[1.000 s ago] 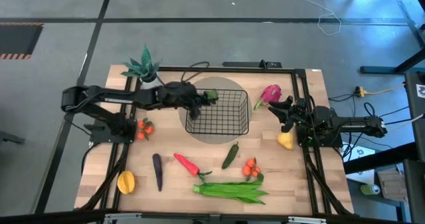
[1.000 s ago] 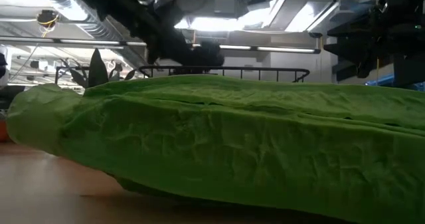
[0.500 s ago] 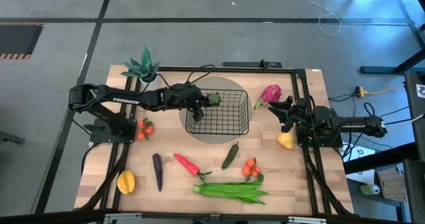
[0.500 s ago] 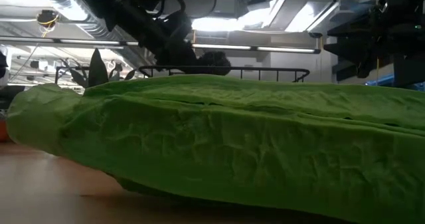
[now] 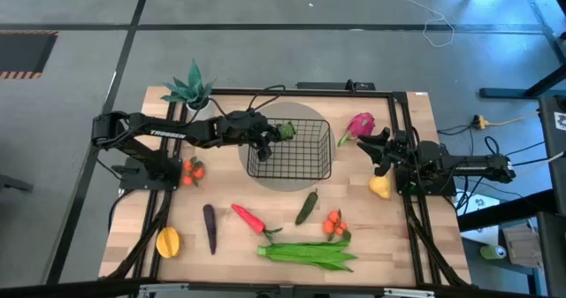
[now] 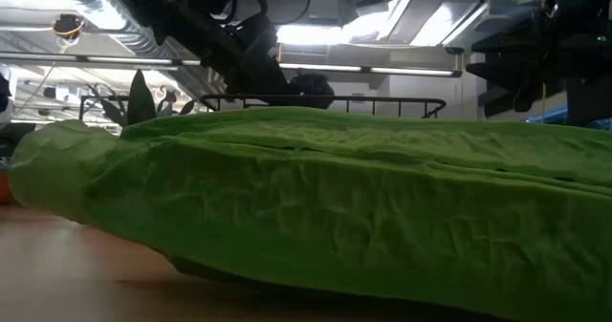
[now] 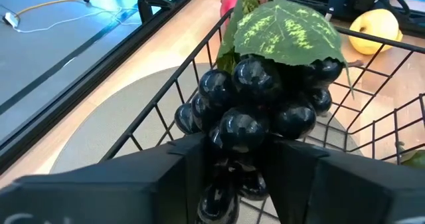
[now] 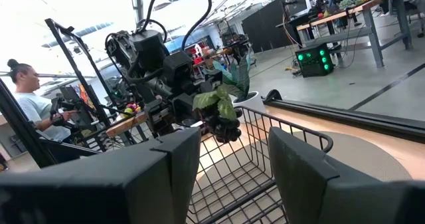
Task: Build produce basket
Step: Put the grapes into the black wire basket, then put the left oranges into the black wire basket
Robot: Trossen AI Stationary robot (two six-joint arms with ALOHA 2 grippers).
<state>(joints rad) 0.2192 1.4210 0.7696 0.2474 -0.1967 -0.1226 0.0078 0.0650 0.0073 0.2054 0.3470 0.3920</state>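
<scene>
The black wire basket (image 5: pixel 294 152) stands on a grey round mat at the table's middle. My left gripper (image 5: pixel 270 135) is over the basket's far left corner, opening around a bunch of dark grapes (image 7: pixel 255 108) with a green leaf (image 7: pixel 287 26). The bunch also shows in the high view (image 5: pixel 284 131) and the low view (image 6: pixel 308 87). My right gripper (image 5: pixel 375 153) is open and empty at the table's right. It stands between the pink dragon fruit (image 5: pixel 360 124) and the yellow lemon (image 5: pixel 379 187). My left gripper has the grape bunch between its two fingers (image 7: pixel 189 174), on the berries at the end away from the leaf (image 7: pixel 229 154). The fingers come from the table's left, about level. The bunch sticks out past the fingertips, leaf end foremost, at the height of the basket's rim (image 6: pixel 382 100).
On the near half lie a purple eggplant (image 5: pixel 210 229), a red pepper (image 5: pixel 248 217), a mango (image 5: pixel 168 242), a cucumber (image 5: pixel 307 206), orange tomatoes (image 5: pixel 334 223) and the long leafy bundle (image 5: pixel 309 254). More tomatoes (image 5: pixel 192 169) lie at the left. A teal potted plant (image 5: pixel 190 90) stands far left.
My left gripper has gone a little toward the table's right edge and slightly down with the grapes, which now hang over the basket's far left corner at rim height. It was shut on the bunch and is now opening. In the last half second it has barely moved.
</scene>
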